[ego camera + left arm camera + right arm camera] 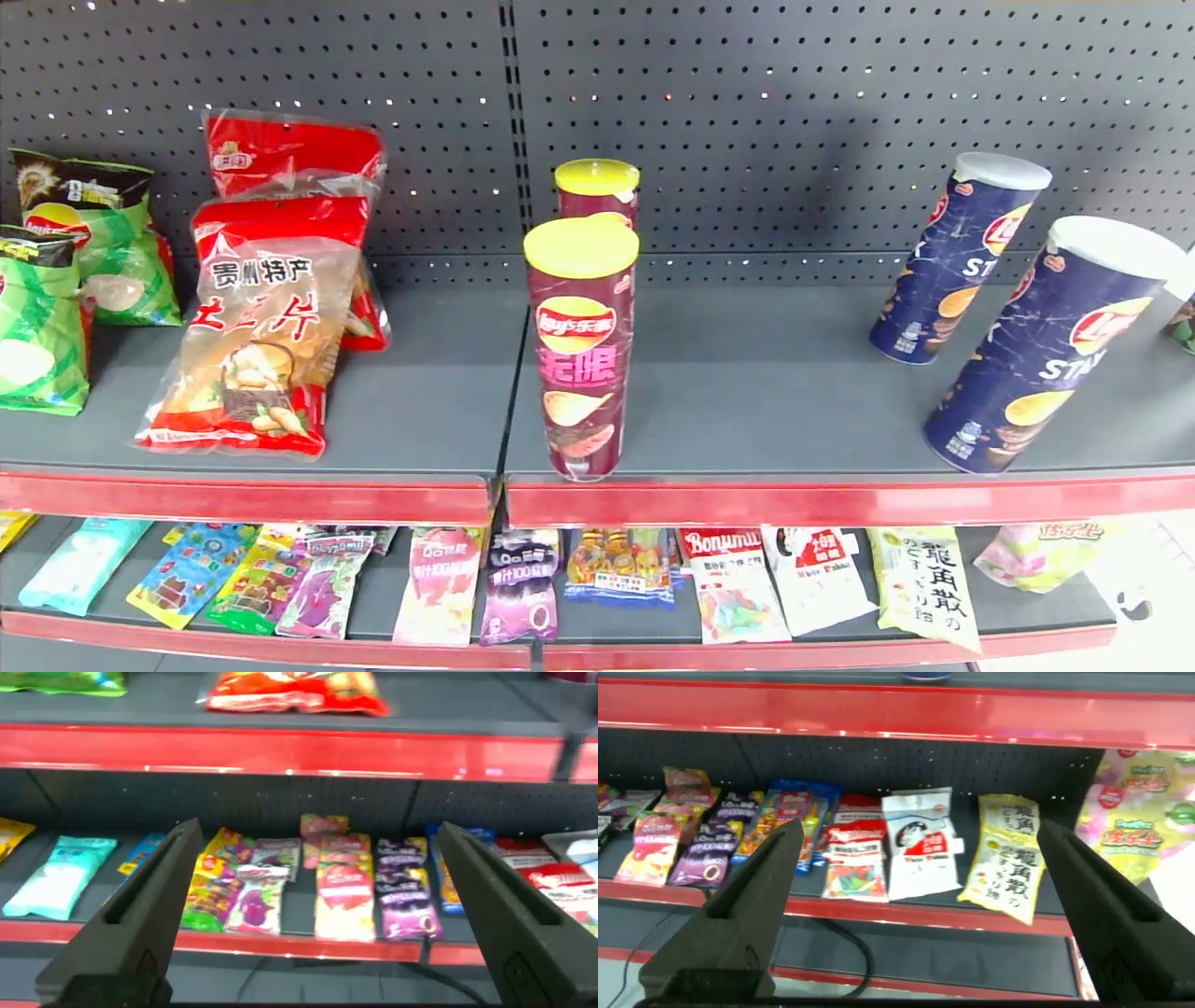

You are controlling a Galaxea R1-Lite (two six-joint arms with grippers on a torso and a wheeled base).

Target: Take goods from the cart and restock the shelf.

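Note:
The grey shelf (747, 411) with a red front lip holds two maroon chip cans with yellow lids, one at the front (581, 350) and one behind it (597, 189). Two navy chip cans (957, 257) (1050, 345) stand at the right. Red snack bags (257, 327) and green chip bags (42, 317) sit at the left. My left gripper (318, 905) is open and holds nothing, facing the lower shelf's candy packets (341, 891). My right gripper (915, 905) is open too, in front of white (920, 845) and yellow (1013, 859) packets on that lower shelf.
The lower shelf (560, 644) is lined with several flat snack packets. A dark pegboard wall (747, 121) backs the upper shelf. Bare shelf surface lies between the maroon cans and the navy cans. A cable (850, 952) hangs below the lower shelf.

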